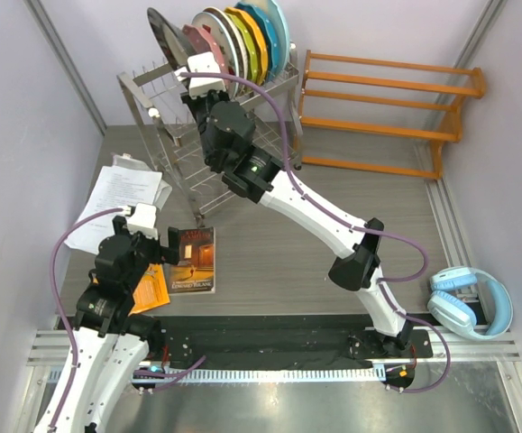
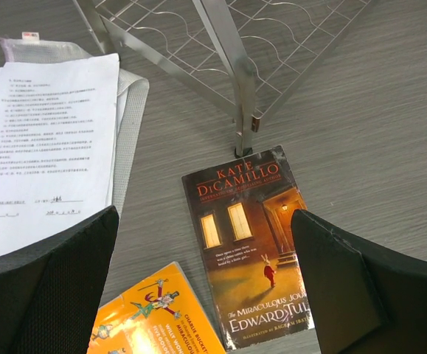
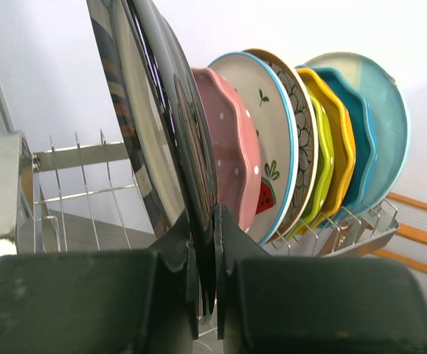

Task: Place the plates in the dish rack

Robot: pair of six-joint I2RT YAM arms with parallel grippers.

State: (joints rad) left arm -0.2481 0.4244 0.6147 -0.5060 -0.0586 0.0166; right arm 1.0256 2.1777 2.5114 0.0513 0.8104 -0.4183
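Dark brown-rimmed plate (image 3: 148,125) upright at the dish rack (image 3: 60,156); your right gripper (image 3: 206,225) clamps its rim, left gripper (image 2: 206,251) wide open over a book (image 2: 261,214).

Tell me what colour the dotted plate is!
The dotted plate is pink, clearest in the right wrist view.

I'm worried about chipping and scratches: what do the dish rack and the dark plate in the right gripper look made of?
The dish rack looks like polished steel wire and bar, going by its mirror-bright silver shine. The dark plate is probably glazed ceramic: its glossy face throws sharp reflections, though hard plastic can't be ruled out from looks alone.
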